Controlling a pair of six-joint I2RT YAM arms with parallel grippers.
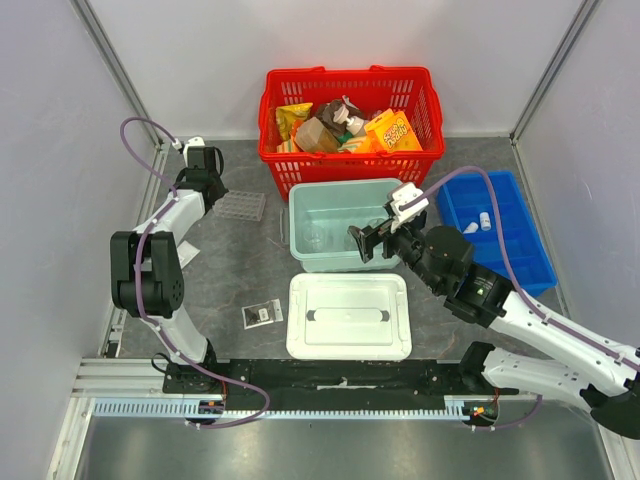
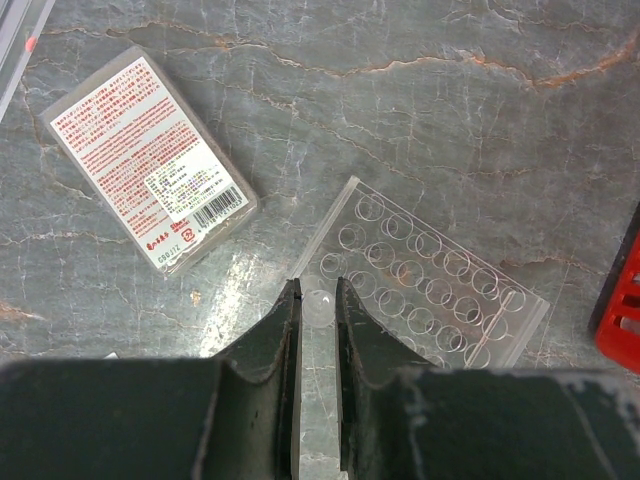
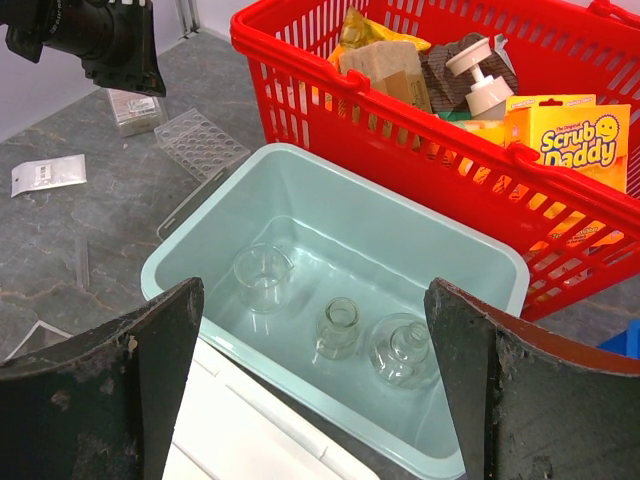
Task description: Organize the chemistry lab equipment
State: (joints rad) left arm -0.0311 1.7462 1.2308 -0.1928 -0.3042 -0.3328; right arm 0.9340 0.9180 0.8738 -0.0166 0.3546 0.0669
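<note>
A clear multi-well plate lies flat on the grey table, left of the bin. My left gripper is drawn narrow over its near corner, one finger outside the rim, the other above the wells. Over a pale green bin hovers my right gripper, wide open and holding nothing. In the bin stand a glass beaker and two small glass flasks. A small flat packet with a dark insert lies left of the white lid.
A red basket with snack packs and boxes stands behind the bin. A blue tray at the right holds two white vials. A clear packet with red print lies beside the plate.
</note>
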